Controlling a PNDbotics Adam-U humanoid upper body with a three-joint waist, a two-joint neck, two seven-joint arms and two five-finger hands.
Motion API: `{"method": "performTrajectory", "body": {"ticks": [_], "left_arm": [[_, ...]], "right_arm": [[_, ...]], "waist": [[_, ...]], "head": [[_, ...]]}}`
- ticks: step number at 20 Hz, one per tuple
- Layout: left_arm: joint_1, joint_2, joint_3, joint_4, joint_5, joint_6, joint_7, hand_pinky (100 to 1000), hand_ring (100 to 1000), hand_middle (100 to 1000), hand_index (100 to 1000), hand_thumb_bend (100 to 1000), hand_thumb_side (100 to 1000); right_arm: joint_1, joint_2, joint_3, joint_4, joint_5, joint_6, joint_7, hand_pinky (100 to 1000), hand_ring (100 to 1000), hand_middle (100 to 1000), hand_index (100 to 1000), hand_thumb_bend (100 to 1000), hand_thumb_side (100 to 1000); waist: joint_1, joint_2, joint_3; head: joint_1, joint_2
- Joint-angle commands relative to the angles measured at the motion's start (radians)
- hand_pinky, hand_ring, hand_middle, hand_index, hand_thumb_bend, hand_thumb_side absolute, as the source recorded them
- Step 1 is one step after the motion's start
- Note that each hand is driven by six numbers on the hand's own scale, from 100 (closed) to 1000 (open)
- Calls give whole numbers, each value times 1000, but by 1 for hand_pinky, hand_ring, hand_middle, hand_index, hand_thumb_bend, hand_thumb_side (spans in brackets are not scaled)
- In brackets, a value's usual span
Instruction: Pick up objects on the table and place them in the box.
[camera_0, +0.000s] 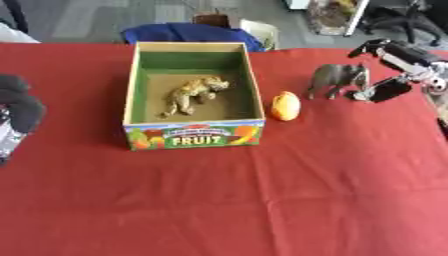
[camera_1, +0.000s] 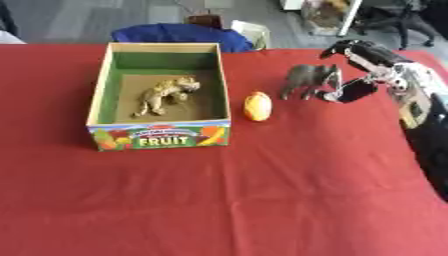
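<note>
A cardboard box marked FRUIT stands on the red table, open at the top. A tan spotted toy animal lies on its floor. Just right of the box a yellow-orange fruit rests on the cloth. Further right a grey toy elephant stands upright. My right hand is beside the elephant's right side, open, with fingers above and thumb below, touching or nearly touching it. My left hand shows at the left edge, away from the objects, its dark fingers curled with nothing in them.
The red tablecloth spreads wide in front of the box. Behind the table's far edge sits a blue chair back, with office clutter beyond it.
</note>
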Motion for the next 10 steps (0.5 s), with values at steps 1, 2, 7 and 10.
{"method": "performTrajectory", "body": {"ticks": [1, 2, 7, 10], "left_arm": [[-11, 17, 6, -17, -2, 0, 0, 562, 595, 570, 643, 740, 407], [-11, 17, 6, -16, -2, 0, 0, 562, 595, 570, 643, 740, 407], [-14, 15, 5, -17, -1, 1, -1, 562, 595, 571, 643, 740, 408], [-15, 14, 5, -17, -1, 1, -2, 562, 595, 571, 643, 740, 408]], "right_arm": [[-31, -7, -7, 23, 50, 12, -74, 832, 895, 787, 841, 478, 285], [-36, 0, -4, 32, 63, 13, -88, 831, 895, 787, 841, 478, 285], [-56, 34, 3, 72, 123, 24, -137, 825, 883, 767, 826, 470, 268], [-60, 49, 8, 89, 152, 26, -158, 806, 853, 686, 751, 456, 219]], "waist": [[2, -15, 1], [2, -14, 2], [2, -7, 11], [2, -5, 15]], "head": [[-7, -5], [-8, -6], [-10, -12], [-9, -14]]}}
